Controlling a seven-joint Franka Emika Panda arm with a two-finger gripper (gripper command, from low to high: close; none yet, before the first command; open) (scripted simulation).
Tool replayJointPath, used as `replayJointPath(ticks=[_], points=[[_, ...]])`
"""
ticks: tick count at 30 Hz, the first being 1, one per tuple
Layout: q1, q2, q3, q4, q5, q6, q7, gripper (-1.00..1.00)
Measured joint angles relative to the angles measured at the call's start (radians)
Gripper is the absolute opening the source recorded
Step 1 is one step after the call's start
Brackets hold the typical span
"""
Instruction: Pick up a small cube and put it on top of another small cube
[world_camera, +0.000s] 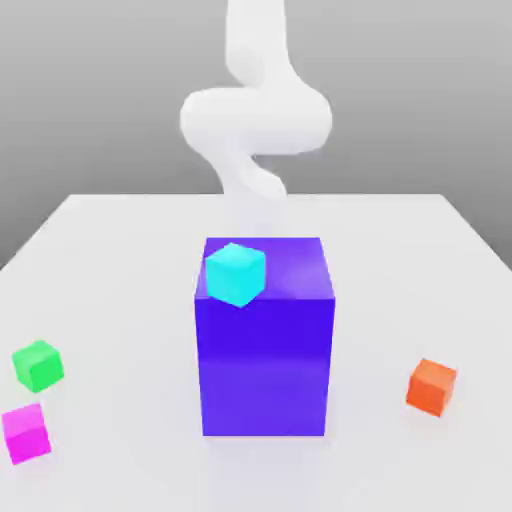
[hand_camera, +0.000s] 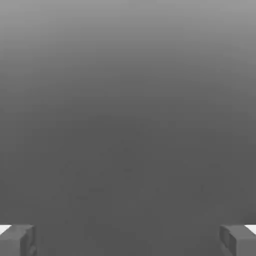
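White arm (world_camera: 256, 120) at the back of the pale table (world_camera: 400, 240), upper middle of the exterior view, lower part fading into the tabletop color. In the hand view the gripper (hand_camera: 128, 242) has its jaws spread wide, with nothing between them, just plain grey. Pink cube (world_camera: 27, 434) sits on the table near the front, at the exterior view's far left (a bit turned, so more than one side shows). Green cube (world_camera: 38, 366) is right behind it, also on the table, near it and about the same size; nothing stacked on top of it. Big blue-violet block (world_camera: 264, 365) stands upright in the middle, well apart from those two and much larger than any cube. Cyan cube (world_camera: 236, 274) shows against the block's top front edge, toward the exterior view's left (can't tell if it touches the block). Orange cube (world_camera: 431, 387) is on the table over at the exterior view's right, turned at an angle, well apart from the pink and green ones.
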Motion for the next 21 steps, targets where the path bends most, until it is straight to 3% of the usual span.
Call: replayJointPath(ticks=[21], points=[[-0.256, 0.768, -0.201, -0.076, 0.115, 0.277, 0.210, 0.00]])
